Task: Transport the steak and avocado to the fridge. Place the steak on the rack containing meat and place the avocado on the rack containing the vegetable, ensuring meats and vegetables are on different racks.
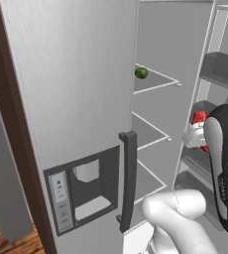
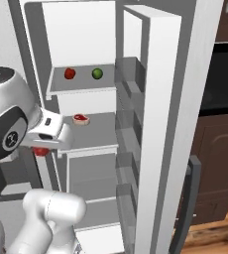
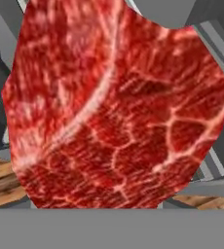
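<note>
While our pincer (image 2: 40,149) holds the steak (image 3: 119,104) tight, the red chunk sits close before the hand camera | fridge (image 1: 71,74) stands open | upper shelf (image 2: 81,87) carries a red fruit (image 2: 70,73) left of a green ball (image 2: 97,73) | next shelf down carries another meat piece (image 2: 81,119)

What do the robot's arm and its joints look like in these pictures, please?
The arm is glossy white with rounded, tubular links. Its joints are dark, almost black, one bearing a small white emblem. A dark band on one link carries faint white lettering. No cables are visible.
</note>
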Controlling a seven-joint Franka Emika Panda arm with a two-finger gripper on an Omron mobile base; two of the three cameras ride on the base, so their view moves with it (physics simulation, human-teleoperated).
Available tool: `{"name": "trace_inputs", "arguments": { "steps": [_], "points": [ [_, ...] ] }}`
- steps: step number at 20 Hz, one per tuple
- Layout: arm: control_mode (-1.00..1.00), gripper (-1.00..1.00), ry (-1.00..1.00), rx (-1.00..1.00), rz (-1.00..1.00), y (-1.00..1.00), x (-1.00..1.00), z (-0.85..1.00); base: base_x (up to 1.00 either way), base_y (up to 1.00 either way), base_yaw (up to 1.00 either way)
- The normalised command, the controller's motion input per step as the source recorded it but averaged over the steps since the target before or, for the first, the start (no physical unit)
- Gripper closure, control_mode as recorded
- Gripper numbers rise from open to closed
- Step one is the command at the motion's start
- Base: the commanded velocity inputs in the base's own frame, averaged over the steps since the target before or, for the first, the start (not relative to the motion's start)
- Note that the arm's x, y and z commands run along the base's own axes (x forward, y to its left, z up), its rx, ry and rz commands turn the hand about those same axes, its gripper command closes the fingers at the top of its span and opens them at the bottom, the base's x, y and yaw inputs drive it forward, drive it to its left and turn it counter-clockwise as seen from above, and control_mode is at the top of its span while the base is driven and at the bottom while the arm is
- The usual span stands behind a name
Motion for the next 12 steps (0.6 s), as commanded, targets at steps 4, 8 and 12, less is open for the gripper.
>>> {"name": "trace_inputs", "arguments": {
  "steps": [4, 8, 12],
  "points": [
    [-1.00, 1.00, 0.03, 0.00, 0.00, 0.00, 0.63, -0.17, 0.00, 0.00, 0.00],
    [-1.00, 1.00, 0.08, 0.00, 0.00, 0.00, 0.54, -0.26, 0.00, 0.00, 0.00],
    [-1.00, 1.00, 0.07, 0.00, 0.00, 0.00, 0.56, -0.38, 0.00, 0.00, 0.00]
  ]
}}
